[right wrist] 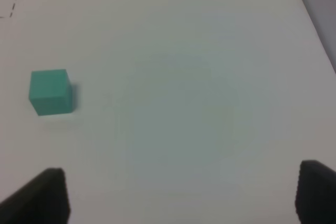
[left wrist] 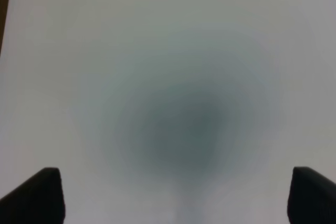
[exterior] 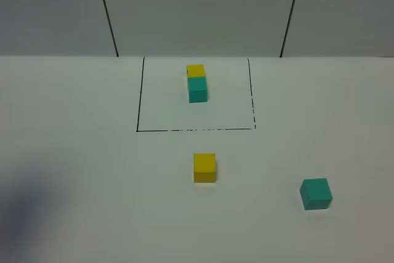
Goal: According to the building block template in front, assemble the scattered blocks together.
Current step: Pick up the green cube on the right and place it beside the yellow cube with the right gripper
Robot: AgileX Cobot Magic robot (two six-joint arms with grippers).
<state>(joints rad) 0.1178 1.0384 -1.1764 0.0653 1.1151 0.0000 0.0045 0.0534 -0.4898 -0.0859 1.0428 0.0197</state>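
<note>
The white table (exterior: 74,152) has a smooth, matt surface. The yellow cube (exterior: 204,167) and teal cube (exterior: 316,193) outside the black-lined rectangle (exterior: 140,93) show plain, smooth, matt faces. The yellow-and-teal cube pair (exterior: 197,83) inside it is equally matt.

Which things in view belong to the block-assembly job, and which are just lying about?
Belongs to the job:
- template pair, yellow joined to teal, inside the black outline
- loose yellow cube
- loose teal cube, apart from the yellow one

Not part of it:
- white table
- grey back panels
</note>
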